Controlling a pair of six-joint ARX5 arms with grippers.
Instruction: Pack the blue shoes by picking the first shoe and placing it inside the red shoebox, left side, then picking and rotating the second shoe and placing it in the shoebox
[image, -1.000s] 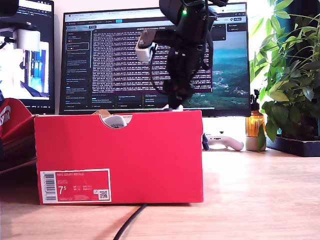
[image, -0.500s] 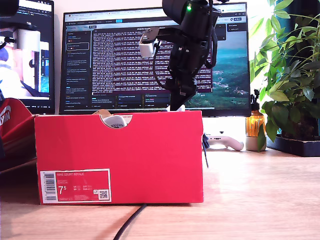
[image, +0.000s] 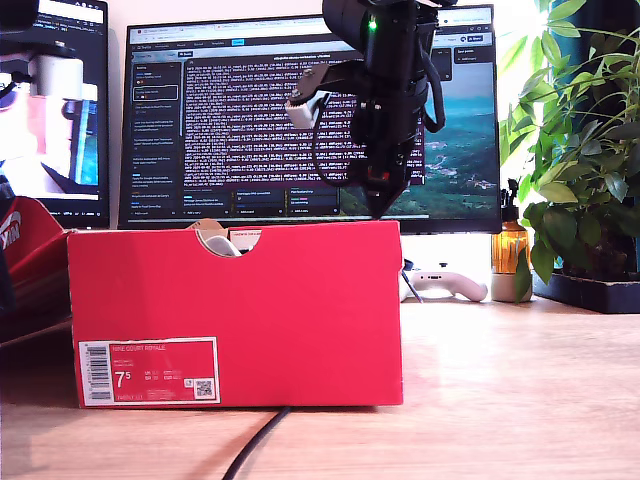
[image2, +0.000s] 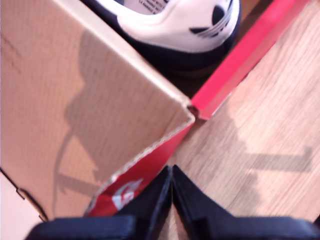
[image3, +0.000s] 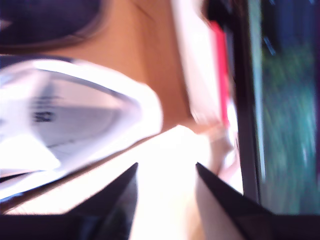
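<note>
Your first gripper (image2: 172, 181) has its jaws pressed together, empty, beside the large red cardboard shoebox (image: 235, 310). Your second gripper (image3: 165, 175) is spread apart above it. A white and navy sneaker (image2: 185, 30) lies inside the box.

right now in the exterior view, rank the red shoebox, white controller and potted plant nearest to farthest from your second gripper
1. red shoebox, directly below my second gripper, which hangs open over its end toward the exterior view's right.
2. white controller, on the table just past the box, toward the exterior view's right.
3. potted plant, at the exterior view's right edge.
</note>
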